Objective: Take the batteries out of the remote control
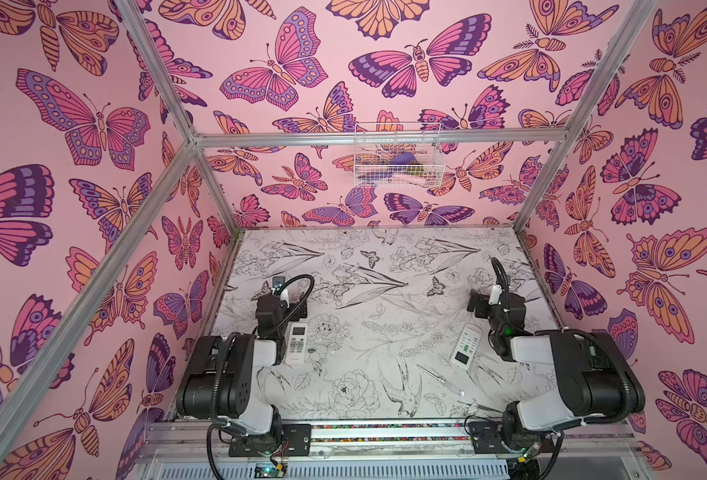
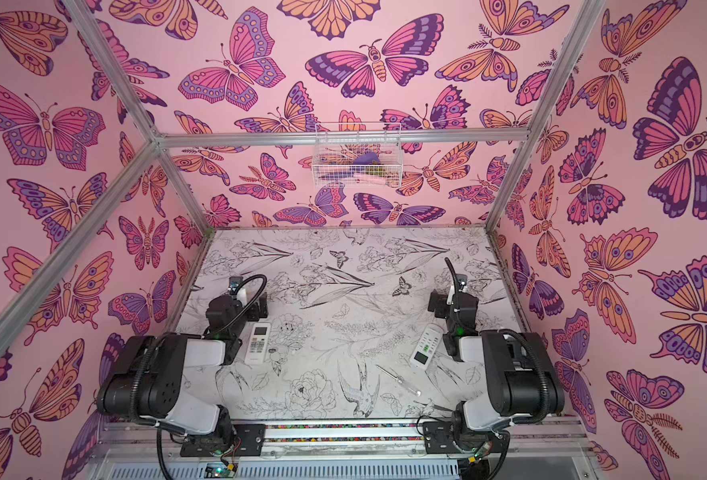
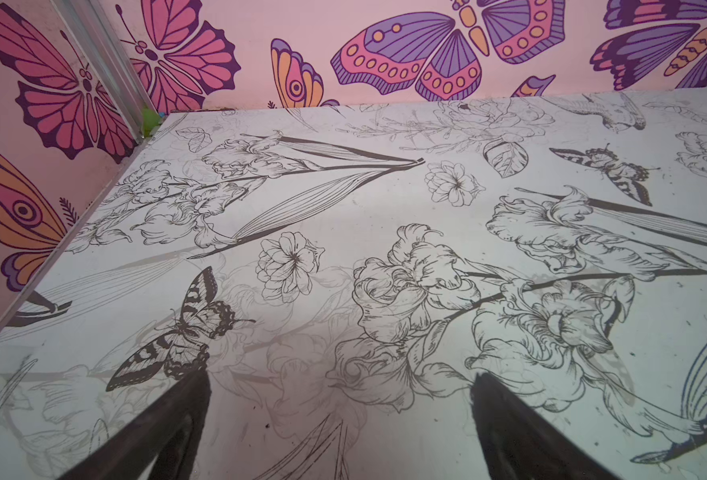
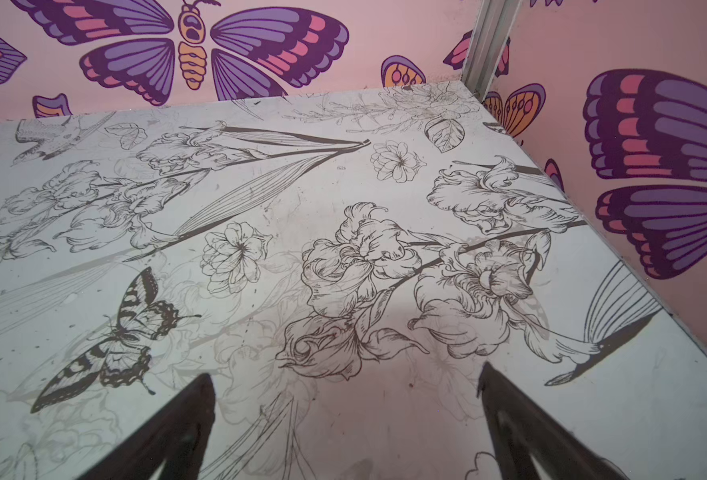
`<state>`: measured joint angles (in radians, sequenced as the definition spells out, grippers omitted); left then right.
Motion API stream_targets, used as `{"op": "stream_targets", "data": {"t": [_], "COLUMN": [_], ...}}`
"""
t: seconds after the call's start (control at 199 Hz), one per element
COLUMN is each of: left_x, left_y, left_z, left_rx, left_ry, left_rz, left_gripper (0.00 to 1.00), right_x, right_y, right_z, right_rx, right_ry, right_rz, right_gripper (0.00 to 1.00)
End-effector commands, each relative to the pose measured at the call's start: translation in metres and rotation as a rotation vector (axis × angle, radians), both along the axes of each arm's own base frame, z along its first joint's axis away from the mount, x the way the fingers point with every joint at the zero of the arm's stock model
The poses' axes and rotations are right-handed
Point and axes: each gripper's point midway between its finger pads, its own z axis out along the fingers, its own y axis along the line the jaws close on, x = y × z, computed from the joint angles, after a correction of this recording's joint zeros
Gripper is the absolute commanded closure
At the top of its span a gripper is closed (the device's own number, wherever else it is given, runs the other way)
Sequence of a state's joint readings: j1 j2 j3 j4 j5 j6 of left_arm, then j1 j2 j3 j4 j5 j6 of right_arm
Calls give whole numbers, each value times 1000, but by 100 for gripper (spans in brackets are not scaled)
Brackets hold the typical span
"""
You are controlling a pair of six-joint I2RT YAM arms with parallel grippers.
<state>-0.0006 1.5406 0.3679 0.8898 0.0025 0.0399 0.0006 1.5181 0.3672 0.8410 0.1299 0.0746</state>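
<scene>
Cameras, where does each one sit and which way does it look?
Top views: high over the near edge of the table, looking down and forward; left arm, right arm, left remote, right remote, screwdriver show.
Left wrist: on the left arm, low, facing the far left corner; only tips of the open left pincer show.
Right wrist: on the right arm, low, facing the far right corner; only tips of the open right pincer show.
Shared: both wrist views see flowered table meeting butterfly wall.

Both top views look down from high onto the whole table [image 1: 406,316]. Wrist views skim its far half closely.
</scene>
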Motion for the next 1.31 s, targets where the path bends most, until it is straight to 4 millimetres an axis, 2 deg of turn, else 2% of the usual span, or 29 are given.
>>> {"op": "stream_targets", "data": {"t": [0.0, 0.992, 1.123, 1.304], "left_x": [2, 1, 4, 15], "left_y": [2, 2, -1, -15], "left_z": [1, 2, 21, 59], "left_rx": [-3, -3, 1, 12], "left_ry": [-6, 0, 38, 167], "left_rz": [14, 18, -3, -82], "left_gripper": [0, 0, 0, 0], "right_x": [6, 6, -2, -13], "right_y": [1, 1, 3, 2], "right_z": [12, 12, 33, 51], "right_rx": [0, 0, 0, 108], "right_ry": [-31, -28, -78, 93], "right_rz": [3, 2, 13, -48], "right_gripper": [1, 1, 1, 1]}}
